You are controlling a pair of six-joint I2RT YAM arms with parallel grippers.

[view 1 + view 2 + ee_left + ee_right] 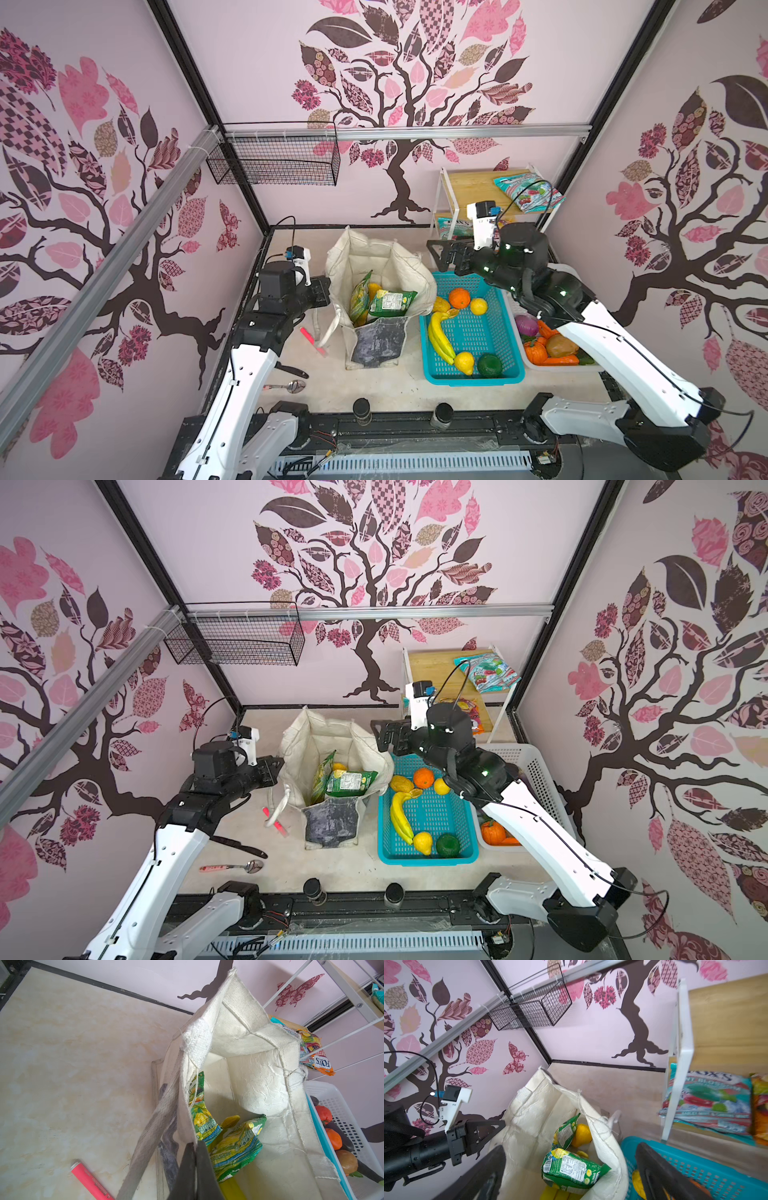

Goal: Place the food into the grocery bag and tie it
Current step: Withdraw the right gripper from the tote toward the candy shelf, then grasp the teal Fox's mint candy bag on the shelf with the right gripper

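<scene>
The pale marbled bench [395, 386] carries everything. Near its middle the cream grocery bag [374, 257] stands upright with its mouth wide open, a dark grey mottled print on its near side and one strap handle hanging down its left side.

Just beside the bag on the right is a teal basket [473, 376], its wall touching the bag's bulging right rim. A white perforated basket [536, 771] stands beyond it, partly hidden under the right arm.

The left tool [326, 291] is at the bag's left rim. In the left wrist view its jaws are pressed together with the edge of the canvas pinched between them.

The right tool [434, 257] hangs above the bag's right rim and the far end of the teal basket. Its jaws are spread wide and hold nothing.

Inside the bag, two glossy green-yellow packets [390, 301] lean against each other over a yellow fruit [582, 1134]. A teal packet [528, 193] lies on the wooden top of the corner shelf.

In the teal basket, the bananas [440, 336] lie along the left wall. An orange [459, 298] and a lemon [478, 306] sit at the far end, with a second lemon [464, 362] and a dark green fruit [489, 365] at the near end. A purple onion [527, 324] shows in the white basket.

A pink marker [312, 340] lies on the bench just left of the bag. A spoon [291, 386] lies nearer the front edge.
</scene>
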